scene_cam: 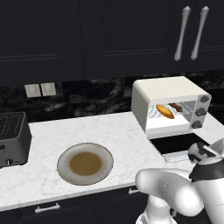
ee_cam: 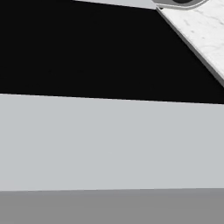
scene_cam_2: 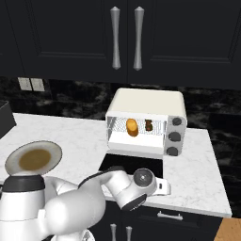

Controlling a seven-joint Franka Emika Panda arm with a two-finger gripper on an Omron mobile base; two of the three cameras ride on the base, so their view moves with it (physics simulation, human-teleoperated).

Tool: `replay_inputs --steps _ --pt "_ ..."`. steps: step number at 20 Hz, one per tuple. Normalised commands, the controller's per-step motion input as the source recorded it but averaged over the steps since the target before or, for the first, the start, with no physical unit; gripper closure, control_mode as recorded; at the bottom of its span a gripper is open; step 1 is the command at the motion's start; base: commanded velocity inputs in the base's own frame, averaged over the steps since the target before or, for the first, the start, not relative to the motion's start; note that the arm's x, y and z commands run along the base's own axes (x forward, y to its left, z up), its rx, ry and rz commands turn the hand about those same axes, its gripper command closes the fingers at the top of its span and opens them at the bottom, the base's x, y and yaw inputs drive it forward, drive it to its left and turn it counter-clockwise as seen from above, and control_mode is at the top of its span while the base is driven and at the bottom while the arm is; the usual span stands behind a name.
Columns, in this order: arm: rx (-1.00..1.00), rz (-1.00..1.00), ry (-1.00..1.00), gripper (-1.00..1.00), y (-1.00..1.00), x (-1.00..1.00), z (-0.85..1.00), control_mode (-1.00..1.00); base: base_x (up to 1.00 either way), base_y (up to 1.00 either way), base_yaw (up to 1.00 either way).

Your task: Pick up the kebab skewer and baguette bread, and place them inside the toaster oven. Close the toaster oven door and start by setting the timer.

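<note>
Baguette bread [scene_cam: 165, 111] lies inside open toaster oven [scene_cam: 166, 91].

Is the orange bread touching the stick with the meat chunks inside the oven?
Apart. The right base view shows the orange-golden oval bread and the short kebab skewer with bare wire rack between them.

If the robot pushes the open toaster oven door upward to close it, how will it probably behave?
The toaster oven door lies flat on the counter, so it probably swings up on a bottom front hinge. It looks rigid: glass in a frame. The toaster oven seems light and might slide backward.
</note>
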Motion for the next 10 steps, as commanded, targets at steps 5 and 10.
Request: replay_inputs --steps 5,10 --pt "0.0 0.0 -0.04 -1.0 0.05 0.09 -0.07 -1.0 0.0 0.0 0.0" --pt "0.01 0.0 -0.19 -1.0 0.1 0.05 0.0 -1.0 0.0 0.0 0.0"
